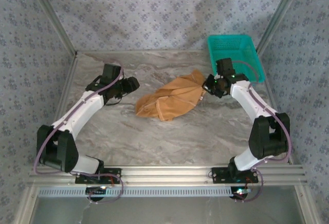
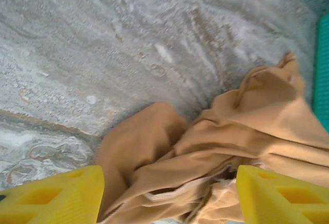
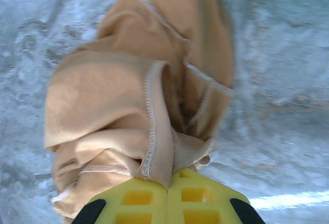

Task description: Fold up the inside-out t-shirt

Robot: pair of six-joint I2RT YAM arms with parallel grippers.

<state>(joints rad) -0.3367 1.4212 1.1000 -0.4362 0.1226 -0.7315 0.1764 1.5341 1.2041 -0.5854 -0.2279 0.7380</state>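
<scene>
The inside-out t-shirt (image 1: 172, 99) lies crumpled in a tan heap on the marble table (image 1: 154, 142), its seams showing. My right gripper (image 1: 208, 86) is at the heap's far right tip. In the right wrist view its yellow jaws (image 3: 168, 187) are shut on a stitched hem of the t-shirt (image 3: 128, 106). My left gripper (image 1: 132, 84) hangs just left of the heap. In the left wrist view its yellow fingers (image 2: 56, 196) stand wide apart, open, with the t-shirt (image 2: 216, 136) bunched beyond and between them, not pinched.
A teal basket (image 1: 235, 55) stands at the back right, just behind the right gripper. Patterned walls enclose the table on three sides. Bare marble lies in front of the shirt and at the back left.
</scene>
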